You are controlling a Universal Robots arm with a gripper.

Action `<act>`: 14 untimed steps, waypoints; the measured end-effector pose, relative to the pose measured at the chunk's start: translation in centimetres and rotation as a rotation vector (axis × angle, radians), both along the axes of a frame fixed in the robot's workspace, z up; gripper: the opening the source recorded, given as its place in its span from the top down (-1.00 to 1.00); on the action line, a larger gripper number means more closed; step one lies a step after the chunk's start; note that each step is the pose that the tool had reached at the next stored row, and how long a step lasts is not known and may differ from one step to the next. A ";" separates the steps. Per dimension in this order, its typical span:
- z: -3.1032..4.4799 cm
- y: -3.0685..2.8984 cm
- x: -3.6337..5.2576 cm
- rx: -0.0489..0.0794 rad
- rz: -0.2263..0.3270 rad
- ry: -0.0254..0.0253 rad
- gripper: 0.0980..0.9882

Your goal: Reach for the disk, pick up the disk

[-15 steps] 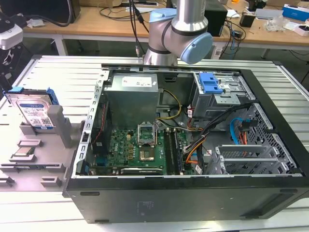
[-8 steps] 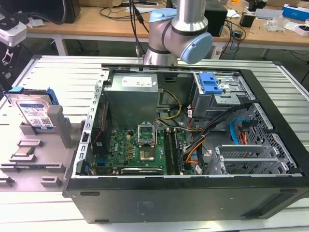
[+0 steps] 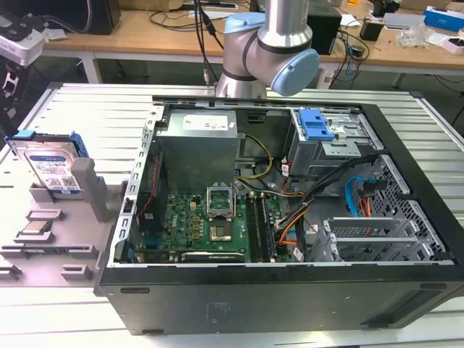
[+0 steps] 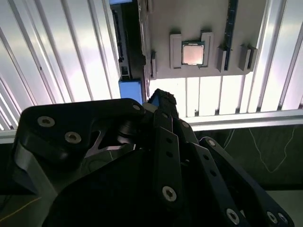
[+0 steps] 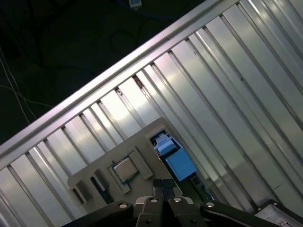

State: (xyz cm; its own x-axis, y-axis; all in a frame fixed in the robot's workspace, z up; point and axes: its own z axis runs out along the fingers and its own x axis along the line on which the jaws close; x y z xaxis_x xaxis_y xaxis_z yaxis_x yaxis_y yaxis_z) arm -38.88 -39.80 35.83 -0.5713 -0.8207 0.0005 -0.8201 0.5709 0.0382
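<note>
The disk [image 3: 54, 168] stands on edge in a slot of the grey holder plate [image 3: 51, 255] at the exterior view's left. It leans back slightly, with its white-and-blue label toward the camera and blue rails along its sides. In both wrist views it shows edge-on as a dark slab capped by a blue rail [image 5: 176, 160] [image 4: 129, 89]. Near it on the same plate a small square CPU chip [image 3: 36, 229] lies flat in its own pocket. The plate rests on the slatted aluminium table [image 3: 94, 109], just beside the open computer case [image 3: 275, 217], which has a blue latch piece [image 3: 317, 125] in its drive bay (not the target). The arm [image 3: 264, 51] rises at the far side of the case. The tool [image 5: 163, 185] hangs above the plate with its black fingertips drawn together and nothing between them. It is close to the disk's blue end but apart from it, so the work reads as the reach, with no grasp made. To do this step well, the tool would likely need to spread wide before it comes down. It should line up so that one finger falls on each broad face of the drive, not on the springy rails. It should also descend along the disk's lean, so that the drive does not jam in the slot and the CPU chip is not nudged.
</note>
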 end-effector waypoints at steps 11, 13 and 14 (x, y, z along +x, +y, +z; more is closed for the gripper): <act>0.00 0.00 0.00 0.000 0.141 0.0000 0.98; 0.00 0.00 0.00 0.000 0.160 -0.0001 0.98; 0.00 0.01 0.00 0.000 0.174 0.0000 0.98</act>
